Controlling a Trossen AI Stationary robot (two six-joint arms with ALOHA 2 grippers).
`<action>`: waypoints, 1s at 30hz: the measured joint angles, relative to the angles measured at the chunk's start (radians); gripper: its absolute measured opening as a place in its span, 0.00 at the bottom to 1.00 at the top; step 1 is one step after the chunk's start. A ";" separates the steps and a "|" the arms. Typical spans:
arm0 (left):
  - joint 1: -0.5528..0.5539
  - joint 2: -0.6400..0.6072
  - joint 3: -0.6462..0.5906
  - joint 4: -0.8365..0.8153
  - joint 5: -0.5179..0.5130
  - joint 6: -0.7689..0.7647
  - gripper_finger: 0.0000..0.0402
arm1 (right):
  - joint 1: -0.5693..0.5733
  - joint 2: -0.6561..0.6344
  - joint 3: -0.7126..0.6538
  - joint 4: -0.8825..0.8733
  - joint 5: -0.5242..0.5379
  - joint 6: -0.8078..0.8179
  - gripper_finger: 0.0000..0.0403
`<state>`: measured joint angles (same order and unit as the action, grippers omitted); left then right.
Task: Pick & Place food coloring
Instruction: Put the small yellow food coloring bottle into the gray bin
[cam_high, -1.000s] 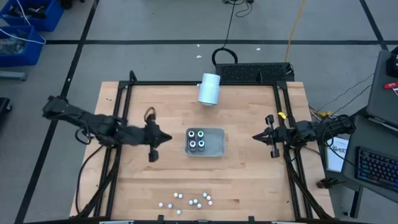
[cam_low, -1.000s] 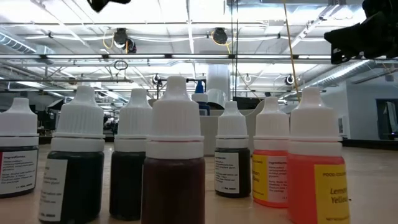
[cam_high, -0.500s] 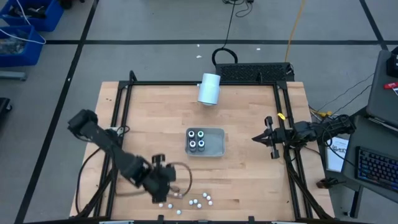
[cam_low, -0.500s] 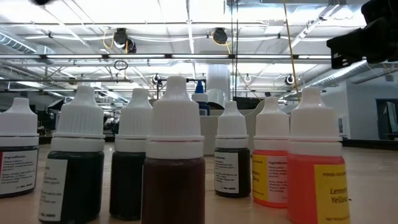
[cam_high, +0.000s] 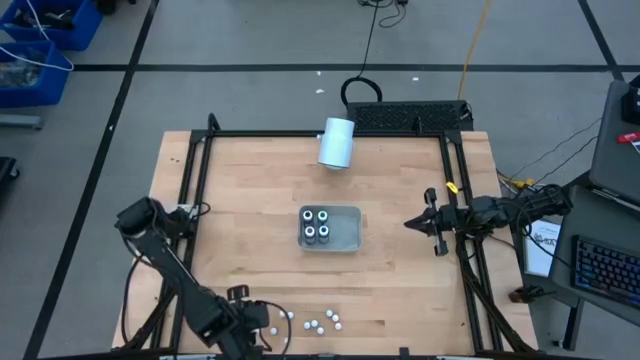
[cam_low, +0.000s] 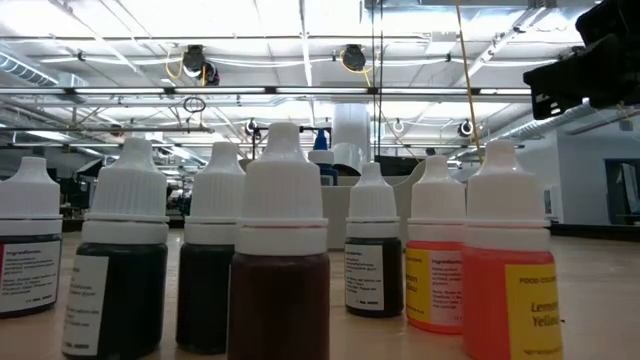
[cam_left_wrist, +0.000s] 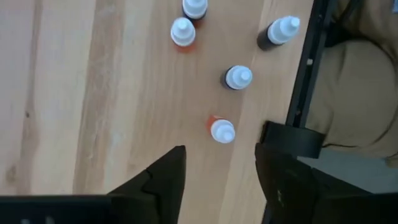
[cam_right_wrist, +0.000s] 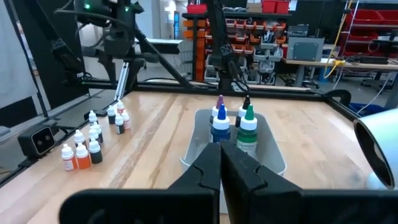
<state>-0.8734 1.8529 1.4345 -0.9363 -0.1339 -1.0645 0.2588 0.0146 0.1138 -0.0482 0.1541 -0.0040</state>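
The low view is nearly filled by a close row of dropper bottles (cam_low: 280, 250), so the table behind them is mostly blocked; the outermost bottles are cut by the picture's edges, and only parts of their labels can be read. A dark piece of an arm pokes in at 2 o'clock there, too partial to say more.

In the high view the left gripper (cam_high: 250, 325) sits at about 7 o'clock on the wooden table (cam_high: 250, 200), right at the near edge, and its own bulk hides some of the small white-capped bottles (cam_high: 318, 322) scattered just beside it. From above these show only as white dots. The left wrist view shows more: white dropper caps over orange or dark bodies, standing upright on the wood, one orange bottle (cam_left_wrist: 222, 130) ahead of the fingers (cam_left_wrist: 168, 180), which stand spread apart with nothing between them. One bottle is clipped by that picture's edge.

Four more bottles (cam_high: 317, 224) stand in a two-by-two group inside the grey rectangular tray (cam_high: 347, 240) at table centre; the right wrist view shows them with coloured caps, blue and green among them.

The right gripper (cam_high: 412, 222) hovers at 3 o'clock, pointing at the tray, its fingers pressed together and empty.

A white cylinder (cam_high: 337, 142) lies at 12 o'clock.
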 joint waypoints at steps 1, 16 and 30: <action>-0.002 0.007 0.000 0.004 -0.001 0.005 0.51 | 0.000 0.000 -0.004 0.010 0.000 0.000 0.00; 0.040 0.094 0.000 0.122 0.090 0.054 0.52 | 0.000 0.000 -0.022 0.055 0.000 -0.011 0.00; 0.037 0.120 -0.001 0.124 0.111 0.061 0.52 | 0.000 0.000 -0.023 0.062 0.001 -0.016 0.00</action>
<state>-0.8368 1.9732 1.4338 -0.8127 -0.0227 -1.0039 0.2587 0.0143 0.0906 0.0136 0.1547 -0.0195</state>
